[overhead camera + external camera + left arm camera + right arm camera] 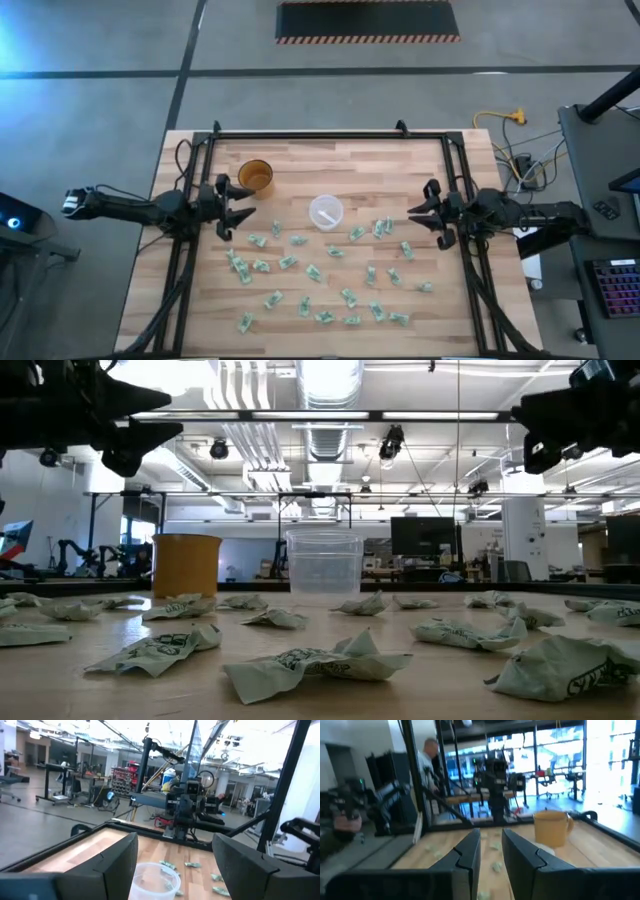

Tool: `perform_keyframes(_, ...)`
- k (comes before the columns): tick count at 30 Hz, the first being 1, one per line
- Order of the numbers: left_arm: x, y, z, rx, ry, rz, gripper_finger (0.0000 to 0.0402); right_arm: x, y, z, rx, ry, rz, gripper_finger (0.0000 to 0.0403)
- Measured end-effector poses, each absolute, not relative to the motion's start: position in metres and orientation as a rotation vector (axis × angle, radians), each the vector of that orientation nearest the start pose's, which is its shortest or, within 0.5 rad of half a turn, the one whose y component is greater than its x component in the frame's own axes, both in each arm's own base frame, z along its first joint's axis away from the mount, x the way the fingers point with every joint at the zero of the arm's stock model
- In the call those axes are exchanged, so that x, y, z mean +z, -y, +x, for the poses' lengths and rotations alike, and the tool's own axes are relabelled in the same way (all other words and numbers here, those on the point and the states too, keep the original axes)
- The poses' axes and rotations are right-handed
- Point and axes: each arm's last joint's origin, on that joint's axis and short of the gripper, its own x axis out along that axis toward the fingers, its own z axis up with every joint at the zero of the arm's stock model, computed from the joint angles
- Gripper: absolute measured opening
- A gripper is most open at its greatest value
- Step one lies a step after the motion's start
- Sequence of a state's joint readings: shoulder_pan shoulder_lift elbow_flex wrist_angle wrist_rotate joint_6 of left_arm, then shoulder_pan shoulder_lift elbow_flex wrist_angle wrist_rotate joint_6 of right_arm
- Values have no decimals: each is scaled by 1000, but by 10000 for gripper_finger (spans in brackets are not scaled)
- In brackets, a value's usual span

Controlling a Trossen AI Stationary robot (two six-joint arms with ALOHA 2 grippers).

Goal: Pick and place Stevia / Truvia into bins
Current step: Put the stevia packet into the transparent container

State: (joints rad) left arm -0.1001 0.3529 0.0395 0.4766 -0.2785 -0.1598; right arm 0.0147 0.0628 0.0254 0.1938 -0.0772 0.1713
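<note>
Several small pale green and white sachets (315, 272) lie flat and scattered over the near half of the wooden table, and they look crumpled up close in the low view (300, 665). The translucent whitish cup (326, 212) stands upright at mid-table among them (323, 565) (152, 880). My left gripper (238, 206) hovers open above the table, left of that cup (175, 842). My right gripper (422, 212) hovers above the table's right side, open by a narrow gap (491, 847). Neither holds anything.
An amber-brown cup (256, 177) stands upright toward the far left, close to my left gripper (186, 565) (551, 827). A black frame (330, 134) rims the table's far edge and sides. A person (427, 757) stands in the room beyond the table.
</note>
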Motion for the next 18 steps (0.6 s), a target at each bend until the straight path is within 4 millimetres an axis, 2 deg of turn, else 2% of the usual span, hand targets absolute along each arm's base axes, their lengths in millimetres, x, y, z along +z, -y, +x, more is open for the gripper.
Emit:
perform_keyframes(4, 196, 4, 117, 166, 220, -174, 241, 193, -4, 97, 109, 226, 140, 68)
perform_keyframes(10, 194, 3, 119, 201, 195, -156, 241, 192, -4, 98, 111, 211, 155, 70)
perform_keyframes(15, 194, -1, 118, 346, 186, -88, 241, 190, -4, 100, 102, 192, 82, 67)
perform_keyframes(18, 193, -1, 118, 352, 193, -151, 241, 188, -4, 102, 95, 172, 24, 65)
